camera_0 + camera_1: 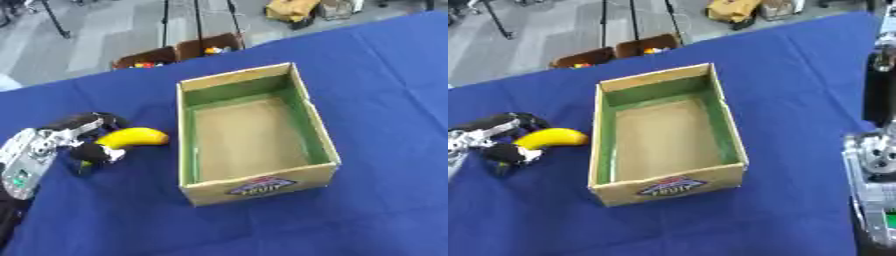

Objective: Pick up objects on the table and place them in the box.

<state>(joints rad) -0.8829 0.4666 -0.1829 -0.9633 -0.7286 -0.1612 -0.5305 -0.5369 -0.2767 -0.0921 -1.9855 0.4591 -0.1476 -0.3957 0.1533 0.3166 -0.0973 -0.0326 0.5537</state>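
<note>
One curved, smooth yellow banana (133, 137) — left hand (83, 137) fingers (94, 153) open round it, beside rectangular cardboard box (258, 186)

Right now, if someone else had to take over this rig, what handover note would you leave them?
Left robot hand: fingers open round the banana, which lies low on the blue table, left of the box.
Right robot hand: held high off the table, fingers pointing up; it shows at the right edge in the right eye view.
Box: open, upright, nothing visible inside.
Done: left hand brought to the banana.
Left: grasp it, lift it, carry it right over the box wall, release inside.
</note>
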